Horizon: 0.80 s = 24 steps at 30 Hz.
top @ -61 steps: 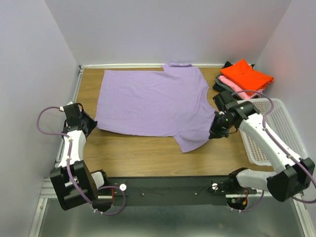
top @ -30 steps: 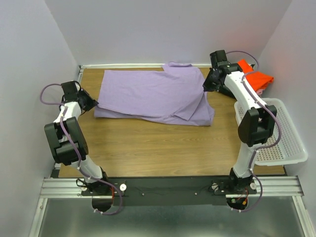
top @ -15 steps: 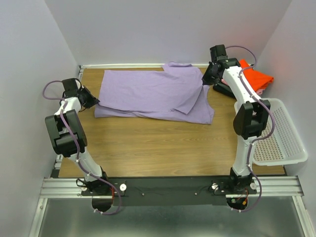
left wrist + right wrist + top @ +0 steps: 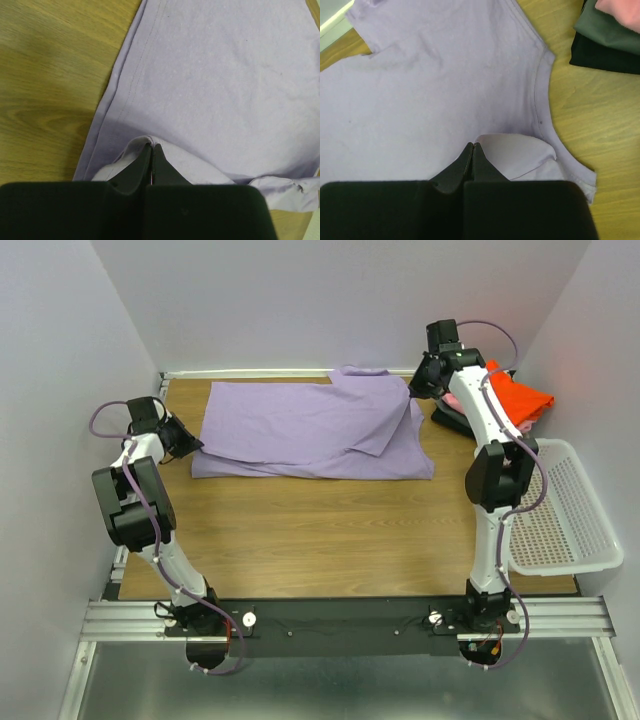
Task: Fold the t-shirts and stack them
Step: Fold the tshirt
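Observation:
The lavender t-shirt (image 4: 300, 425) lies across the far half of the wooden table, only a strip along its near side folded back toward the middle. My left gripper (image 4: 190, 445) is at the shirt's left end, shut on a pinch of its hem (image 4: 151, 146). At the right end by the neckline, my right gripper (image 4: 414, 390) is shut on a turned-over flap of the same shirt (image 4: 473, 145). In the back right corner sits a stack of folded t-shirts: orange-red (image 4: 515, 395) on top, pink (image 4: 620, 9) under it, and dark grey (image 4: 605, 37) lower down.
A white mesh basket (image 4: 570, 510) stands at the right edge of the table, beside the right arm. Walls close in the left, back and right sides. Bare wooden tabletop (image 4: 320, 530) lies between the shirt and the arm bases.
Both grippers carried the shirt's near edge away from the bases and toward the middle. In the last second they moved a little further back and the fold settled flatter.

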Motion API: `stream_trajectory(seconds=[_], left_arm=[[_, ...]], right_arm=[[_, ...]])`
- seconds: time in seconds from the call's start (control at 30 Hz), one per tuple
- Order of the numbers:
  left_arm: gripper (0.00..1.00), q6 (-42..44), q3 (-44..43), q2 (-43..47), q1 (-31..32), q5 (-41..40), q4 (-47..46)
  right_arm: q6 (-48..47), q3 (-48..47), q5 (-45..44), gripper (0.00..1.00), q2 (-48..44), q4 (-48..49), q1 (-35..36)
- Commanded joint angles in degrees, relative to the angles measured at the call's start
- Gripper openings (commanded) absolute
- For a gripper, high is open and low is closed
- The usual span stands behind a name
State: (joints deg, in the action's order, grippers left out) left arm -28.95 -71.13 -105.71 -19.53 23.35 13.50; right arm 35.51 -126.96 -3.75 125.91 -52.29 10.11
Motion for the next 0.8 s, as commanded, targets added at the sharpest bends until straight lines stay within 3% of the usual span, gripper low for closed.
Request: stream_trajectory(seconds=[0.0,0.77], left_arm=[[0.00,1.26,-1.99,-1.42,-0.25,2.13,1.27],[0.00,-0.85,-6.03,-5.03,-0.25,4.59,-0.14]], right_arm=[[-0.88,-3.21,-0.12,0.01,2.50,0.00,-0.62],[-0.79,-6.99,-0.29,0.01,5.40,0.09,-2.90]])
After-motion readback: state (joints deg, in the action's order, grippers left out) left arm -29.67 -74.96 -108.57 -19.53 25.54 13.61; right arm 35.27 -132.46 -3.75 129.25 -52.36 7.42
